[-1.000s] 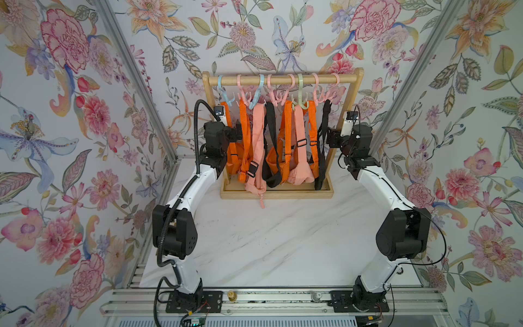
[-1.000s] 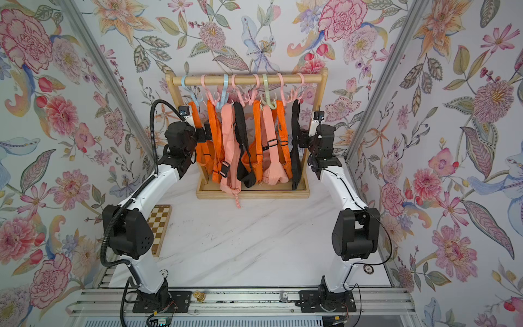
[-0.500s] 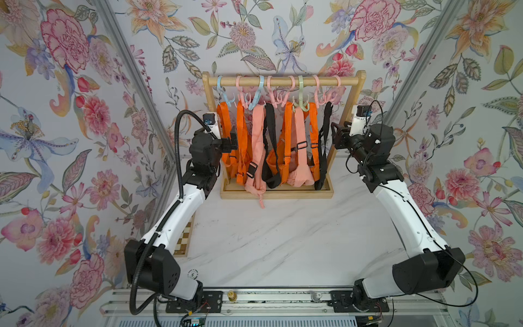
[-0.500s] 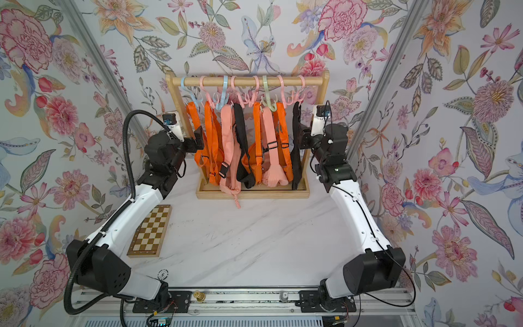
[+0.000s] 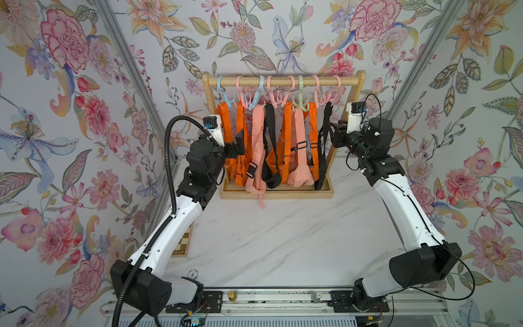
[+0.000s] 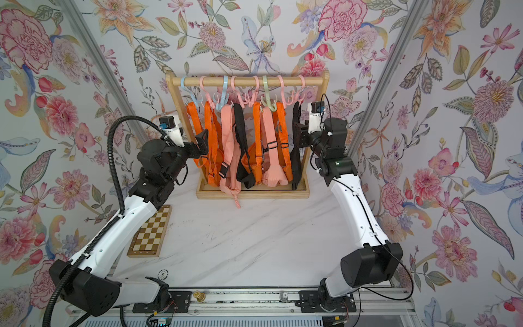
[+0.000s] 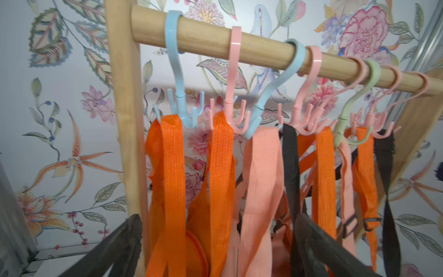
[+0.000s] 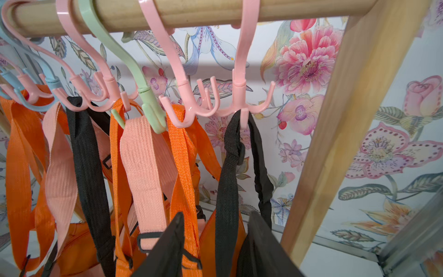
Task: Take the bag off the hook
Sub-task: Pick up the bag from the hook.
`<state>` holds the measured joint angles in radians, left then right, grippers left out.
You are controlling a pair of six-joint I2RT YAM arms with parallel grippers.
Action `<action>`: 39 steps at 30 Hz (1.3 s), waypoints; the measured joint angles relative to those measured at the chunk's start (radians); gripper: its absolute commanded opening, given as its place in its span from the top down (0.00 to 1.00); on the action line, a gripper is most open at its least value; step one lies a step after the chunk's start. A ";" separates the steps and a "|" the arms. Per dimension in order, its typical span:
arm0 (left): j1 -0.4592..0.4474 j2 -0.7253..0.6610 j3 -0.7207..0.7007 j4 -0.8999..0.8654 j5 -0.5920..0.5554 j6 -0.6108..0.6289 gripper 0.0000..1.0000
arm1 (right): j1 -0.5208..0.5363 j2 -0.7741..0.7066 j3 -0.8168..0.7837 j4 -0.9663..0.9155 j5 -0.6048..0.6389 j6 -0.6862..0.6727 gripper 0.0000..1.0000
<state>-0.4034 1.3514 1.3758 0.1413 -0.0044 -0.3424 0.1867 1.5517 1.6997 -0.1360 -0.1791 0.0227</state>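
floral walls (image 5: 85,119); black bag strap (image 8: 225,182) on pink hook (image 8: 239,72), right gripper (image 8: 215,215) astride, grip unclear; left gripper (image 7: 218,215) agape

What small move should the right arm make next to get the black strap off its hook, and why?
Probably close the right gripper on the black strap. In the right wrist view its jaws stand apart with that strap between them, and the strap hangs over the end pink hook, so a grip should come before any lift.

Marble table (image 5: 283,240): wooden rack (image 5: 276,194), chessboard (image 6: 150,232).
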 measured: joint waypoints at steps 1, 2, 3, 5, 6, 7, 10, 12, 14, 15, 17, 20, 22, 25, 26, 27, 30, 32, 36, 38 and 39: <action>-0.020 0.000 0.000 0.000 0.009 -0.011 0.00 | -0.005 0.014 0.013 -0.005 -0.006 0.000 0.53; -0.039 0.003 0.000 0.000 0.019 -0.019 0.00 | -0.008 0.028 0.022 -0.008 -0.011 0.000 0.53; -0.060 0.008 0.000 0.002 0.028 -0.026 0.00 | -0.013 0.043 0.031 -0.013 -0.016 0.001 0.53; -0.101 0.028 0.003 0.013 0.048 -0.038 0.00 | -0.022 0.075 0.051 -0.021 -0.027 0.008 0.47; -0.126 0.050 0.013 0.014 0.057 -0.043 0.00 | -0.026 0.092 0.061 -0.026 -0.034 0.013 0.44; -0.147 0.078 0.029 0.016 0.070 -0.048 0.00 | -0.031 0.108 0.069 -0.030 -0.042 0.017 0.41; -0.199 0.182 0.088 0.019 0.107 -0.063 0.00 | -0.039 0.150 0.097 -0.038 -0.061 0.023 0.40; -0.228 0.258 0.136 0.018 0.129 -0.068 0.00 | -0.041 0.175 0.121 -0.040 -0.076 0.023 0.45; -0.254 0.332 0.184 0.013 0.143 -0.069 0.00 | -0.040 0.193 0.140 -0.040 -0.087 0.025 0.53; -0.266 0.367 0.209 0.010 0.152 -0.071 0.00 | -0.040 0.200 0.149 -0.037 -0.095 0.029 0.60; -0.285 0.427 0.258 0.006 0.163 -0.075 0.00 | -0.040 0.208 0.155 -0.029 -0.106 0.034 0.70; -0.303 0.510 0.343 -0.001 0.185 -0.089 0.00 | -0.040 0.216 0.159 -0.019 -0.117 0.042 0.79; -0.311 0.570 0.415 -0.002 0.199 -0.097 0.00 | -0.040 0.218 0.159 -0.016 -0.121 0.044 0.83; -0.314 0.660 0.536 -0.010 0.214 -0.112 0.00 | -0.040 0.218 0.159 -0.008 -0.121 0.045 0.92; -0.315 0.687 0.571 -0.011 0.215 -0.116 0.00 | -0.040 0.218 0.159 -0.006 -0.121 0.045 0.93; -0.315 0.716 0.608 -0.015 0.215 -0.119 0.00 | -0.040 0.218 0.159 -0.003 -0.121 0.047 0.96; -0.316 0.779 0.683 -0.025 0.213 -0.122 0.03 | -0.040 0.219 0.165 -0.002 -0.116 0.054 0.99; -0.316 0.813 0.718 -0.035 0.210 -0.123 0.05 | -0.040 0.225 0.185 -0.001 -0.112 0.054 1.00; -0.316 0.863 0.764 -0.057 0.198 -0.122 0.11 | -0.040 0.229 0.226 0.006 -0.109 0.054 1.00; -0.316 0.878 0.777 -0.066 0.185 -0.123 0.16 | -0.040 0.229 0.248 0.014 -0.108 0.054 1.00; -0.316 0.884 0.785 -0.070 0.180 -0.123 0.20 | -0.040 0.229 0.259 0.018 -0.104 0.054 1.00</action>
<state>-0.7193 2.2356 2.1612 0.0711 0.1753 -0.4652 0.1463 1.7805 1.9583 -0.1184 -0.2832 0.0765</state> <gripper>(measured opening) 0.845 0.047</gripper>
